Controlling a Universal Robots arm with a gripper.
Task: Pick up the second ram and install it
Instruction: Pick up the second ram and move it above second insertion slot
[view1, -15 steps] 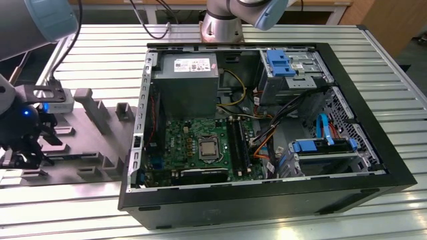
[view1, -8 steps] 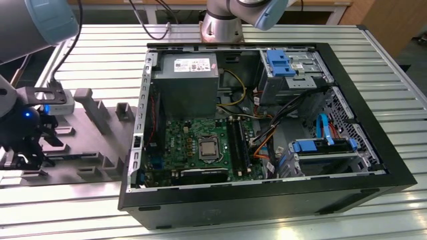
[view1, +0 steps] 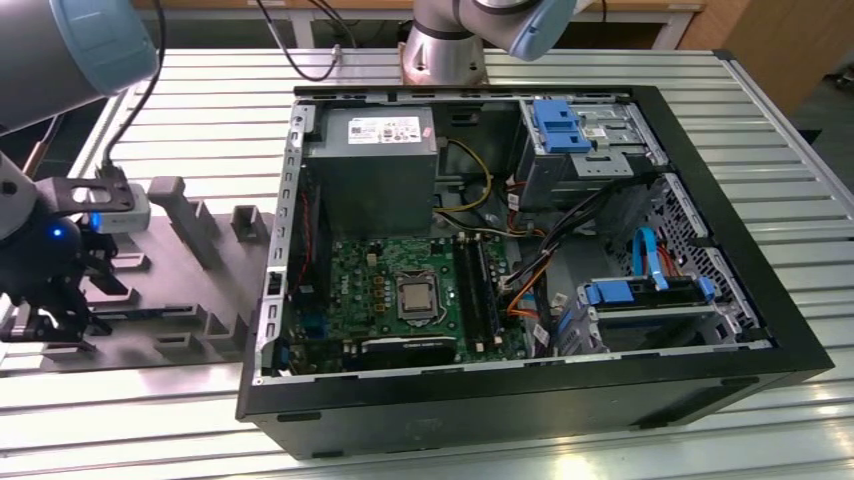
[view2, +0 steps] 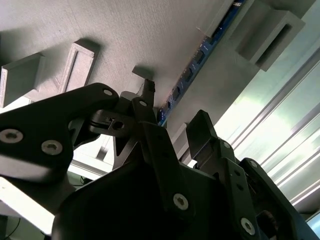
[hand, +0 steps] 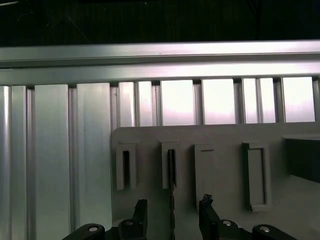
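Observation:
The second ram (hand: 171, 172) is a thin dark stick standing on edge in a slot of the pale grey tray (hand: 225, 137). In the second wrist view its blue edge and row of black chips (view2: 192, 65) run away from the fingers. My gripper (hand: 172, 206) is open, with one black fingertip (hand: 140, 209) on each side of the stick and a gap to each. The second wrist view shows the same straddle by the gripper (view2: 172, 107). In the exterior view the gripper (view1: 54, 305) hangs over the tray (view1: 187, 290) at the exterior view's left.
An open computer case (view1: 534, 400) lies at the exterior view's centre and right. Inside are a green motherboard (view1: 360, 275), black memory slots (view1: 474, 290), a silver processor (view1: 418, 297), a power supply (view1: 374, 160), cables and blue drive brackets (view1: 561, 125). Everything rests on a ribbed aluminium table (view1: 214, 90).

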